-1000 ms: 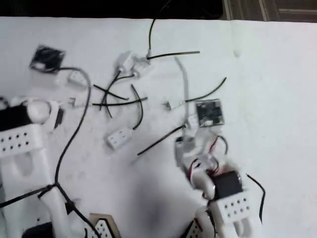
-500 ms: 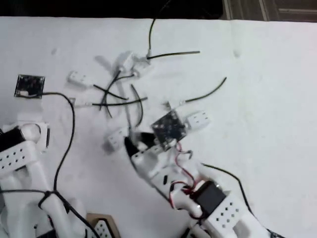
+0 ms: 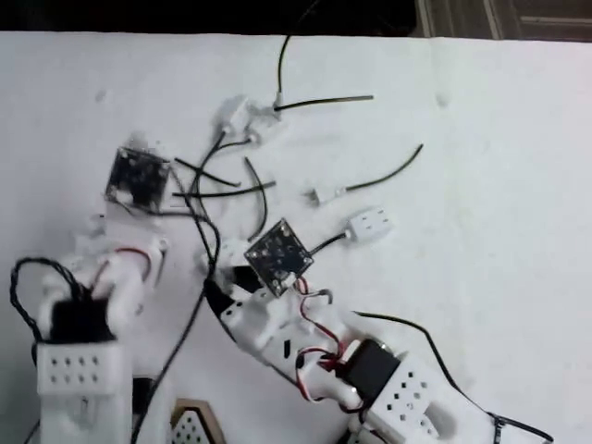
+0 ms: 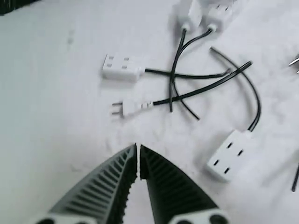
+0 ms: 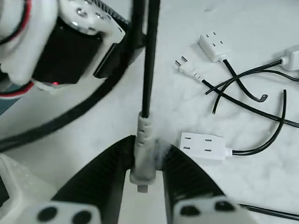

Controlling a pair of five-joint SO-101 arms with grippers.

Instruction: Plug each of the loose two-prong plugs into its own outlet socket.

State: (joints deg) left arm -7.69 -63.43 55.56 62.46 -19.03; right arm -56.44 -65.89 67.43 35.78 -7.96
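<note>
High view. Left arm [image 3: 81,319] sits at 8 o'clock on the table. Right arm [image 3: 314,338] comes in from 5 o'clock toward the centre. East outlet [image 3: 370,223] lies just 3 o'clock of centre, sockets bare. Second loose plug [image 3: 323,195] lies near it, at its 10 o'clock, not touching. 2 white cord ends [image 3: 245,120] sit close together toward 12 o'clock; cannot tell if they are mated.

Left wrist view. Left gripper [image 4: 138,158]: fingers together with a hairline gap, holding nothing, over bare table. Loose plug [image 4: 131,107] lies just beyond the tips, prongs free. Far outlet [image 4: 122,67] lies beyond that, sockets bare. Middle outlet [image 4: 228,155] lies apart from both, also bare.

Right wrist view. Right gripper [image 5: 148,148]: fingers clamped on the body of the held plug [image 5: 141,140], its black cord running away from the wrist. Its prong end is hard to make out. Middle outlet lies just beside the gripper, clear of the plug.

Progress, my reading: 0 plugs confirmed seated. 1 is in grasp, at least 2 are loose, and 3 outlets are bare. Nearly all the task is left. The likely next job is lining the held plug's prongs up with the middle outlet.
</note>
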